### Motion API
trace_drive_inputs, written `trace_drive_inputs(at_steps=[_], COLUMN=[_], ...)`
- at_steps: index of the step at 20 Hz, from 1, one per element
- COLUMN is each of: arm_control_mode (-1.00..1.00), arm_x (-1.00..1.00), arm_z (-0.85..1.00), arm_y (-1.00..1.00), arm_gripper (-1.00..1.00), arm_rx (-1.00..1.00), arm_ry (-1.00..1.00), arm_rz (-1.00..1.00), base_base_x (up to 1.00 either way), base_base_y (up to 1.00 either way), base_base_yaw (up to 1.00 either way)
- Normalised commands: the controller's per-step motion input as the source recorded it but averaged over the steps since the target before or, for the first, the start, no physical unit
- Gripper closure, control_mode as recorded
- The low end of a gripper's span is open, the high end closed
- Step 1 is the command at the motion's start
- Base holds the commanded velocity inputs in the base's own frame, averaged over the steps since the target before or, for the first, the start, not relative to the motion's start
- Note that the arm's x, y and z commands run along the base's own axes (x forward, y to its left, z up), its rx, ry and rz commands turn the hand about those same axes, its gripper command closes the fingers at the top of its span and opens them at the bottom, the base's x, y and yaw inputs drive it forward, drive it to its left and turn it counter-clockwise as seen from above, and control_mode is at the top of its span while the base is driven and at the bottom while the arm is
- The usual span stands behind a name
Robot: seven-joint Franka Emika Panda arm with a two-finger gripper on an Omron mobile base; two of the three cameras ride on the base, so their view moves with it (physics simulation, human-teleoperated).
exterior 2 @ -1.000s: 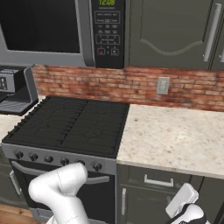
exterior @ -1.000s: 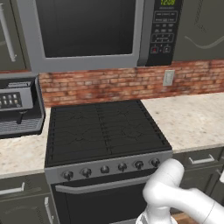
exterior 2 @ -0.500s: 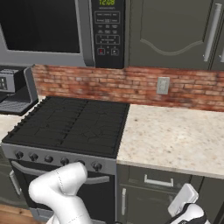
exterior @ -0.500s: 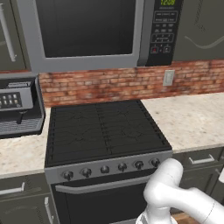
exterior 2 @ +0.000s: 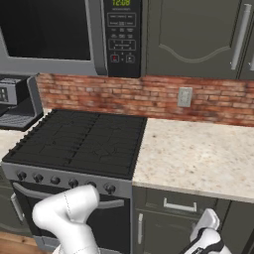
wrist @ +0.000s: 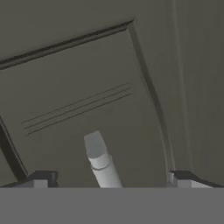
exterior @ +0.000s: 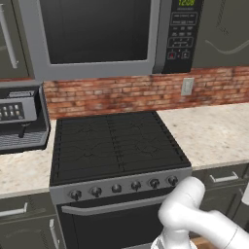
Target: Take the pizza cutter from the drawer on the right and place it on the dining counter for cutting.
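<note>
Gripper (wrist: 109,180) low, pointing at a dark grey drawer front (wrist: 100,96); fingertips (wrist: 41,178) spread wide apart, nothing between them, so released. A silver bar handle (wrist: 101,162) of that drawer sits between the tips, closer to the left one in hand view, not touched as far as I can tell. Drawer front shows a recessed frame w/ a few thin grooves across it.

Right base view: white wrist of the arm (exterior 2: 206,238) down at bottom right, in front of the lower cabinets under the worktop (exterior 2: 198,156). Small drawer front w/ silver handle (exterior 2: 176,204) just above it, closed. Arm elbow at bottom left, in front of the oven door.

Further back: black stove (exterior: 114,143) w/ row of knobs, coffee machine (exterior: 19,116) on the worktop to its left, brick wall (exterior 2: 149,96) w/ outlet (exterior 2: 185,96), microwave (exterior: 97,34) above the stove, upper cabinets right of it.

Pizza cutter: can't tell where it is, nothing open. Dining counter not located either.
</note>
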Motion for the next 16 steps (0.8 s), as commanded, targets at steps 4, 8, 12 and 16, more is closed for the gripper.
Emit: trace_drive_inputs(at_steps=[4, 8, 12, 16], arm_control_mode=[-1.00, -1.00, -1.00, -1.00], arm_x=[0.06, 0.00, 0.34, 0.46], arm_z=[-0.01, -0.01, -0.04, -0.10], arm_y=[0.47, 0.30, 0.03, 0.00], arm_gripper=[-1.00, -1.00, -1.00, -1.00], arm_rx=[-0.04, 0.00, 0.00, 0.00], arm_ry=[-0.03, -0.04, -0.03, -0.08], arm_rz=[-0.03, 0.00, -0.01, -0.01], base_base_x=[0.00, 0.00, 0.00, 0.00], base_base_y=[0.00, 0.00, 0.00, 0.00], base_base_yaw=[0.00, 0.00, 0.00, 0.00])
